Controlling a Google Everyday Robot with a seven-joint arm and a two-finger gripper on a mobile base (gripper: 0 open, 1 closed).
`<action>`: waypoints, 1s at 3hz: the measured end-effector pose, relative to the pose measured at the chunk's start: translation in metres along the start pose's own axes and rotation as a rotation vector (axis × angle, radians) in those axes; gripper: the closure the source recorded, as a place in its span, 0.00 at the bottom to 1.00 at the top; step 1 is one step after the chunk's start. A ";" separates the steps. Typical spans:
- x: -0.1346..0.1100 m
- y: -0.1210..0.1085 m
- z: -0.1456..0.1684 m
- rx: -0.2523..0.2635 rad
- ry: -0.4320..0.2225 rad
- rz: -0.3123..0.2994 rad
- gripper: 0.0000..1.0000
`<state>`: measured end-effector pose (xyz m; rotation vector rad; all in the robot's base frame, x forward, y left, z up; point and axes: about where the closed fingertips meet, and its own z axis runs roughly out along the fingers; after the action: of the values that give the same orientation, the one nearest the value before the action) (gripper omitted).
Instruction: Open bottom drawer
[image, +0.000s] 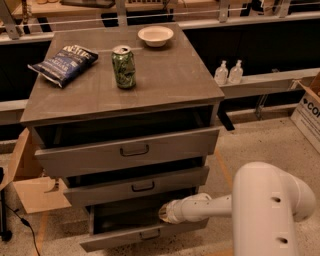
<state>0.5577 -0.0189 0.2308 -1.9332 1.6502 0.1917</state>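
Note:
The grey cabinet has three drawers. The bottom drawer (120, 239) has the smallest front and a small dark bar handle (150, 233). It stands pulled out some way, with its dark inside showing. My gripper (165, 212) is at the end of the white arm (210, 207), which reaches in from the right. It sits at the drawer's open top, just behind the front panel and above the handle.
The top drawer (127, 150) and middle drawer (140, 186) also stand slightly out. A green can (123, 66), a chip bag (64, 63) and a white bowl (155, 35) are on the cabinet top. A cardboard box (27, 180) is at the left, and another (309, 114) at the right.

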 end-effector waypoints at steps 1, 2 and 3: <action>0.026 -0.010 0.008 0.038 0.058 -0.050 1.00; 0.043 -0.010 0.022 0.074 0.124 -0.092 1.00; 0.042 0.003 0.034 0.073 0.147 -0.094 1.00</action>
<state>0.5730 -0.0376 0.1829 -2.0046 1.6306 -0.0483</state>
